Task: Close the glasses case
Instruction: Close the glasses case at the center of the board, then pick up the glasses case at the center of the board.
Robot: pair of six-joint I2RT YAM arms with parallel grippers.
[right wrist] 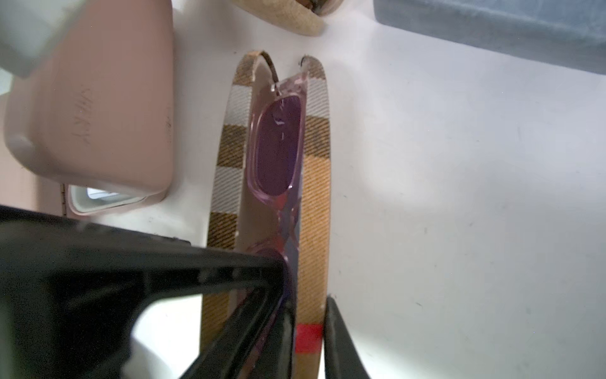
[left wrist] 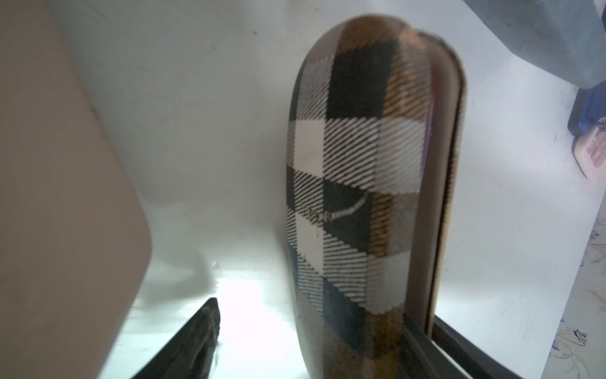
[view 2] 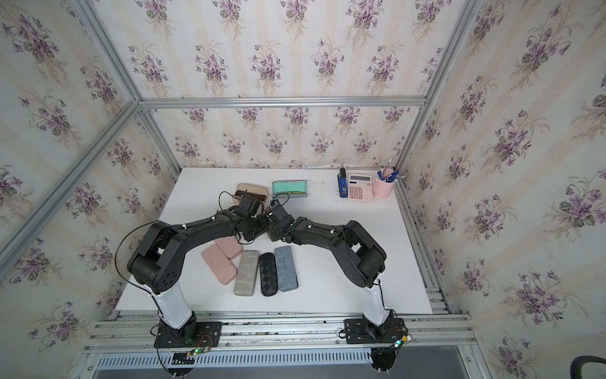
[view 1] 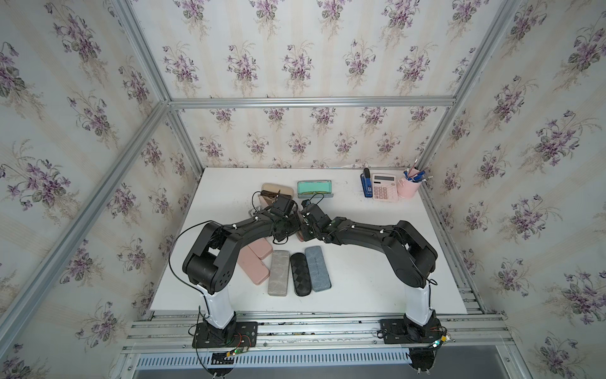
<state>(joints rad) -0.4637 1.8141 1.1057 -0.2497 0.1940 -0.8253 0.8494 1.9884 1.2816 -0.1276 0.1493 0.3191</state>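
On the white worktop [view 1: 377, 256], both top views: left arm [view 1: 242, 229] and right arm [view 1: 360, 229] bent inward, wrists nose to nose mid-surface, covering both hands and nearly everything under them. Nearer the bases, a row of shut cases: two pink cases [view 1: 254, 262], grey case [view 1: 278, 272], black woven case [view 1: 301, 274], blue-grey case [view 1: 317, 268]. Farther back, tan case [view 1: 277, 190] and green case [view 1: 314, 188], lids up. Back corner: stapler [view 1: 367, 183], calculator [view 1: 384, 187], pink pen cup [view 1: 408, 187].

Left wrist view: shows plaid glasses case [left wrist: 354, 197] on the worktop, between the fingers of the left hand [left wrist: 324, 311]. Not fully shut; dark slit down one long edge. Hand spread wide, grips nothing: one finger [left wrist: 196, 338] well clear of the case, the other right against the slit side.

Right wrist view: looks into that slit. Pink-framed glasses [right wrist: 278, 144] with purple lenses inside, between the two plaid shells. Right hand [right wrist: 308, 315]: clamped on one shell, one finger in the gap over the glasses, the other outside against the wall by the red stripe. Pink case just beside, not touching; blue-grey case well apart.
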